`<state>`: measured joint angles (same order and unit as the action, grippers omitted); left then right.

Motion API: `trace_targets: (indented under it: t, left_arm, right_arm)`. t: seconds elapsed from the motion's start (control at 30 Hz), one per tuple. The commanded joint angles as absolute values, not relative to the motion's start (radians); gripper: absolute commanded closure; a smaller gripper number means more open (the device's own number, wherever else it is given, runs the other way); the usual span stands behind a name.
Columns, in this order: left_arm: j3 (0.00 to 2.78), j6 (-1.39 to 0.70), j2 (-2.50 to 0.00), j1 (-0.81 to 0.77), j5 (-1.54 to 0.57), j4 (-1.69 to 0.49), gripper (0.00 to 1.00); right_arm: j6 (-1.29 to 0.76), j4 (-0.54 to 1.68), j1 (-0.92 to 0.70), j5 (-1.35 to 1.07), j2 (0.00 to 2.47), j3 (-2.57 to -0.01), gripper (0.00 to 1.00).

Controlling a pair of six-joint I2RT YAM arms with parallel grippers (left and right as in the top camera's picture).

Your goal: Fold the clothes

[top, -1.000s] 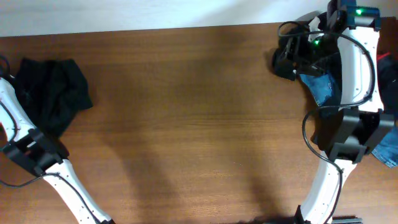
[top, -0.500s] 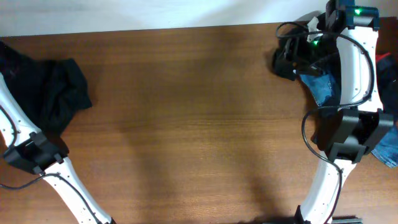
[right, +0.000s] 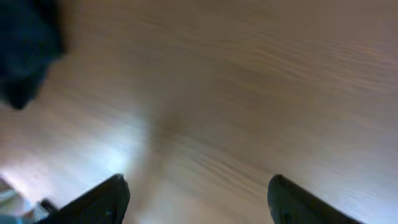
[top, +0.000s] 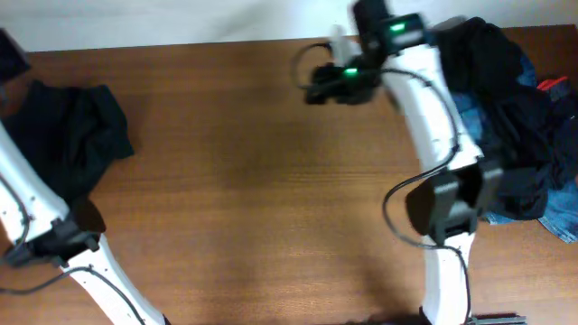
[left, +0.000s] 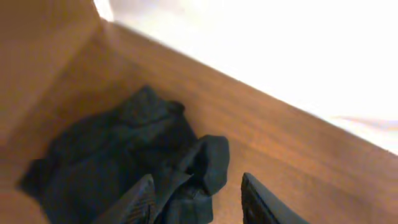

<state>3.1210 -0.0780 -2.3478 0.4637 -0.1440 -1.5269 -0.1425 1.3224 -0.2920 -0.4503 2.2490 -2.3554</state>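
**Overhead:** A crumpled black garment (top: 68,135) lies at the left end of the table (top: 253,199). At the right end, well apart from it, sits the heap of clothes (top: 506,117): dark cloth over blue denim (top: 470,122), with a sliver of a red piece (top: 553,86) at the far side. Your right gripper (top: 314,84) reaches over bare wood near the far edge, between the two. It is blurred here, so its jaws cannot be read from above.

**Left wrist:** Your left gripper (left: 198,179) hangs above the black garment (left: 118,168), jaws parted to a middling gap with nothing in them. The step in hand looks to be getting hold of this piece to lay it out. Take one edge or corner rather than the thick of the bunch. Draw it toward the bare middle, where your other gripper can take the opposite edge. The cloth is matte, soft and limp, gathered in deep folds, with one rounded lobe jutting toward open wood. It will likely sag, so pull it flat before any crease.

**Right wrist:** The right gripper (right: 198,183) stands wide and empty over streaked, glossy wood grain. Dark cloth (right: 22,50) shows in the upper-left corner; which garment it is cannot be told.
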Motion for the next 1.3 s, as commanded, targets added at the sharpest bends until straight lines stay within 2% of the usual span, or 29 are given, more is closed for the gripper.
trace_targets:
  t: [0.0, 0.17, 0.37, 0.57, 0.67, 0.8, 1.03, 1.2, 1.27]
  left_arm:
    - [3.14, -0.051, -2.144, 0.467, -0.134, -1.547, 0.55]
    - [3.139, -0.051, -2.01, 0.464, -0.134, -1.581, 0.55]
    - [3.139, -0.052, -1.945, 0.464, -0.161, -1.652, 0.55]
    - [3.099, -0.051, -1.945, 0.451, -0.245, -1.687, 0.55]
    - [3.055, -0.038, -1.949, 0.416, -0.244, -1.687, 0.55]
    - [2.91, 0.096, -1.952, 0.334, -0.235, -1.687, 0.55]
    - [2.585, 0.22, -1.967, 0.245, -0.128, -1.662, 0.54]
    - [2.282, 0.241, -1.992, 0.211, -0.057, -1.469, 0.54]
    - [2.17, 0.242, -1.998, 0.211, -0.044, -1.361, 0.54]
  right_arm:
    - [-0.292, 1.224, -0.406, -0.521, 2.27, -2.358, 0.24]
    - [-0.388, 1.029, -0.558, -0.533, 2.349, -2.358, 0.24]
    - [-0.402, 0.866, -0.667, -0.596, 2.454, -2.358, 0.2]
    - [-0.327, 0.845, -0.694, -0.567, 2.5, -2.358, 0.17]
    - [-0.277, 0.908, -0.677, -0.483, 2.495, -2.362, 0.17]
    - [-0.213, 1.15, -0.595, -0.33, 2.487, -2.465, 0.17]
    - [-0.186, 1.512, -0.428, -0.229, 2.484, -2.767, 0.13]
    - [-0.129, 1.699, -0.326, -0.226, 2.484, -2.934, 0.12]
    - [-0.119, 1.699, -0.3, -0.228, 2.471, -2.935, 0.12]
